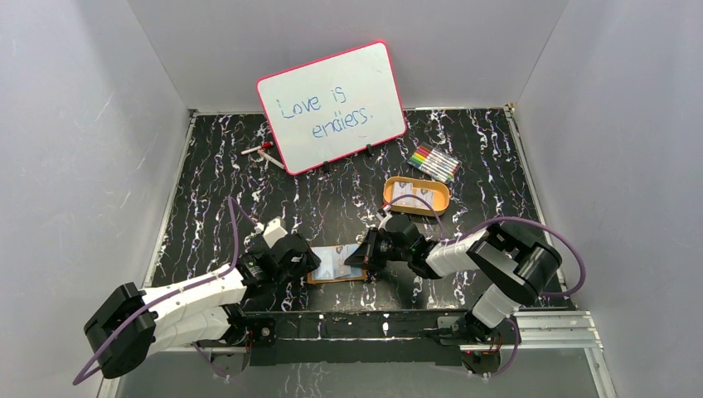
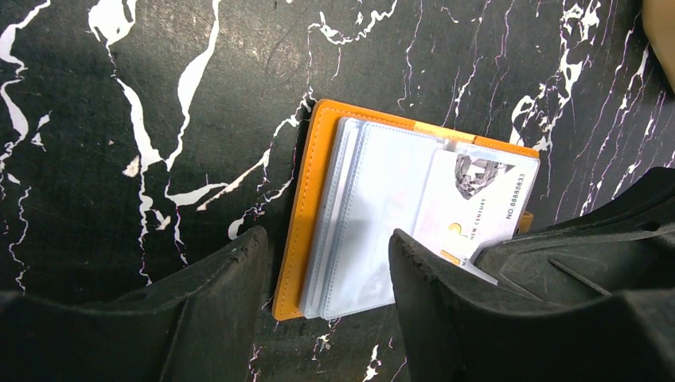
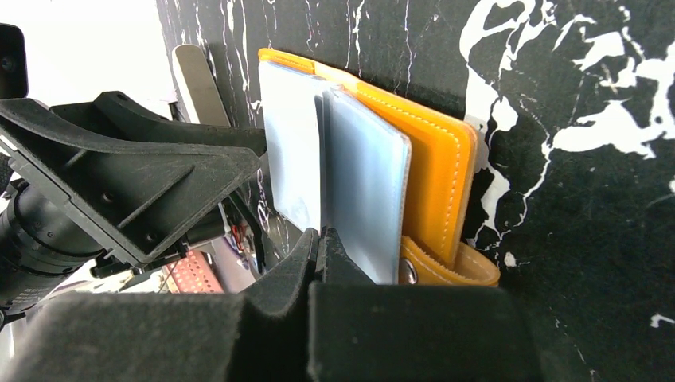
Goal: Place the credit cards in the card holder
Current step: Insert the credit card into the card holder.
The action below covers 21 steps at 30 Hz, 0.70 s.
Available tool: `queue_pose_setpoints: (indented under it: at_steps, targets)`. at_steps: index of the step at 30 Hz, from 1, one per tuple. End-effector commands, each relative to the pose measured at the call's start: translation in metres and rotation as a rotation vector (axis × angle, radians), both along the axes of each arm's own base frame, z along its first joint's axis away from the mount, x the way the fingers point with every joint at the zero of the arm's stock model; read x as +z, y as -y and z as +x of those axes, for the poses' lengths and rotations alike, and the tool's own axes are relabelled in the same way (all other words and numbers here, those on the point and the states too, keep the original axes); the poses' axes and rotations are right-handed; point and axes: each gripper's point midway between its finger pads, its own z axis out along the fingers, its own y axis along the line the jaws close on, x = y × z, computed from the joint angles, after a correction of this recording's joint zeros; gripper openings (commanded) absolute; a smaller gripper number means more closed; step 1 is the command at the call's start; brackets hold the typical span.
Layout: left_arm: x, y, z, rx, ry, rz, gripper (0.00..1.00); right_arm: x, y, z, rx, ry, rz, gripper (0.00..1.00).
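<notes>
The card holder [image 1: 336, 264] lies open at 6 o'clock on the desk [image 1: 249, 191]; the left pincer [image 2: 326, 251], spread wide, straddles its left edge; the right pincer [image 3: 318, 239], clamped on a credit card [image 2: 477, 207], should push it squarely toward 9 o'clock

We are seeing the card holder [image 1: 337, 264] lying open near the tabletop's [image 1: 215, 191] front edge, between the left pincer [image 2: 326, 239] and right pincer [image 3: 318, 239]. A card [image 2: 477, 203] is lying on its sleeves. Behind it to the right, a tray [image 1: 388, 192] is sitting before markers [image 1: 433, 162], and a whiteboard [image 1: 332, 106] is standing at the back.
</notes>
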Motion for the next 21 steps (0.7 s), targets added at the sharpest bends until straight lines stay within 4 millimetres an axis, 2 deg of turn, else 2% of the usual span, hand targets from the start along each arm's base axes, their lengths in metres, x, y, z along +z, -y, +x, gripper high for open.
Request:
queue_pose_setpoints:
  at_steps: [1, 9, 17, 21]
  targets:
    - [-0.009, -0.010, -0.007, 0.006, -0.028, 0.033, 0.55, 0.011, -0.009, 0.003, 0.010, 0.032, 0.046, 0.00]
    - [-0.011, -0.006, -0.008, -0.004, -0.036, 0.021, 0.54, 0.006, -0.015, -0.001, 0.022, 0.009, 0.061, 0.00]
    - [-0.013, -0.002, -0.009, -0.015, -0.046, 0.006, 0.48, 0.002, -0.020, -0.004, 0.008, -0.008, 0.073, 0.00]
    - [-0.014, 0.000, -0.010, -0.021, -0.051, -0.001, 0.38, -0.002, -0.024, -0.007, 0.016, -0.023, 0.077, 0.00]
